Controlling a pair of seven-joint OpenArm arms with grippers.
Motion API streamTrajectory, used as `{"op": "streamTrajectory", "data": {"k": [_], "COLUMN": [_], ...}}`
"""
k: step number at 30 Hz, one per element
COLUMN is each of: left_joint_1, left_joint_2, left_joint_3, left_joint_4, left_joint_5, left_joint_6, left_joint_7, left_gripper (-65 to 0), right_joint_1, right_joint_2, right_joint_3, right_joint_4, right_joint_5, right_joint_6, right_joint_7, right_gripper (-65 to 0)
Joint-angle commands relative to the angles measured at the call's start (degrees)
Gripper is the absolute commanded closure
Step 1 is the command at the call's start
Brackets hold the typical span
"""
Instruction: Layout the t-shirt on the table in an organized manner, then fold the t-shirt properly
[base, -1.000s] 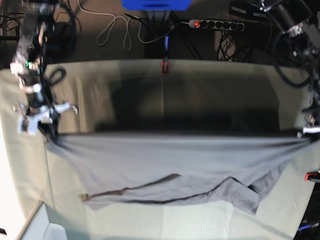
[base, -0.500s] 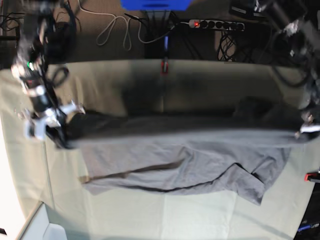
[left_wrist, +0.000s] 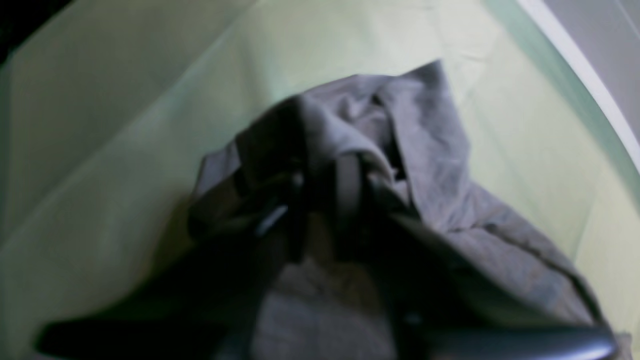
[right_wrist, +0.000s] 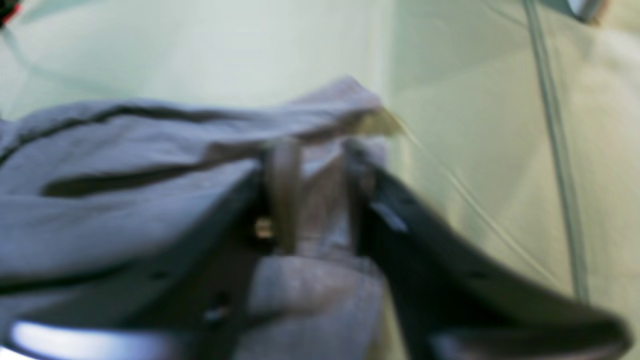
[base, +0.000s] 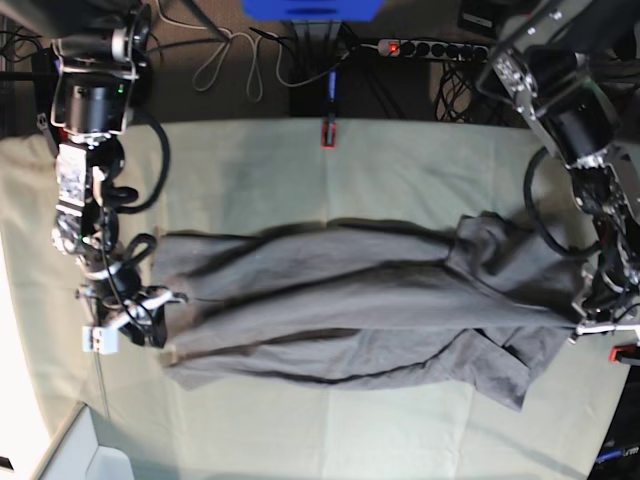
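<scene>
I see the t-shirt (base: 340, 305) lying rumpled across the tabletop (base: 250, 170). Both the left end effector (left_wrist: 320, 200) and the right end effector (right_wrist: 312, 165) stand parted with cloth between the fingers. It's soft, limp cotton (it bunches readily); I'd take hold at hem corners.

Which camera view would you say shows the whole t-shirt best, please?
The base view: the t-shirt lies there end to end across the table, rumpled. The left wrist view and right wrist view show only blurred bunched cloth close up.
</scene>
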Motion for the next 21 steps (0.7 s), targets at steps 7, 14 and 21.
{"op": "streamTrajectory", "data": {"k": [7, 14, 21], "left_joint_1": [-0.9, 9.5, 16.7], "left_joint_2": [-1.9, 2.3, 7.5], "left_joint_3": [-0.4, -5.7, -6.1], "left_joint_4": [3.3, 14.2, 15.0], "left_joint_5": [-0.7, -0.7, -0.7], "left_joint_6": [-0.2, -0.2, -0.2], "left_joint_7": [0.6, 0.6, -2.4], "left_gripper": [-32.6, -32.6, -32.7], "right_joint_1": [-2.6, -10.9, -14.0], "right_joint_2": [2.1, 1.7, 1.6], "right_joint_3": [0.4, 0.4, 0.4], "right_joint_4": [3.4, 8.1, 7.8], "right_joint_5": [0.8, 1.0, 1.0], "right_joint_6": [0.2, 0.2, 0.2], "right_joint_7": [1.9, 2.1, 2.1], "right_gripper": [-39.7, -39.1, -39.1]}}
